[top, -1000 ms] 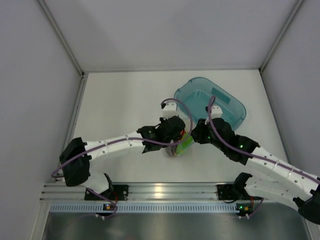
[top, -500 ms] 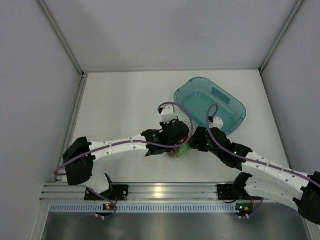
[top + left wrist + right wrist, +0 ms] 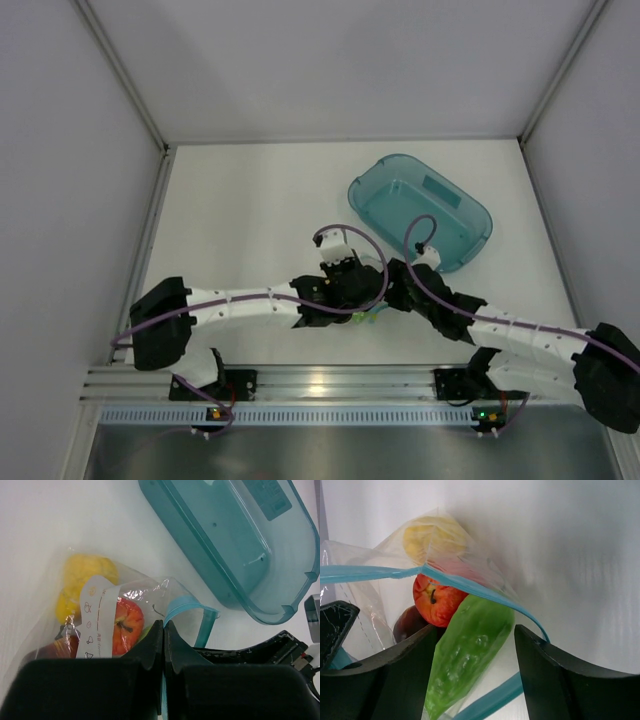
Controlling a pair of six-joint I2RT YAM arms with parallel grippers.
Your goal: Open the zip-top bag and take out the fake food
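The zip-top bag lies on the white table with its light blue zip strip parted. My left gripper is shut on one lip of the mouth. The fake food is inside: a yellow piece, a red piece, a dark maroon piece and a green oblong piece. My right gripper is open at the mouth, with a finger on each side of the green piece and not touching it. From above, both grippers meet over the bag and hide most of it.
A teal translucent tray stands beyond the bag to the back right, and its near wall is close to the bag's mouth. White walls enclose the table on three sides. An aluminium rail runs along the near edge.
The right gripper has come toward the near edge and lower. The right gripper's jaws have opened wider. The left gripper stays shut on the bag's lip.
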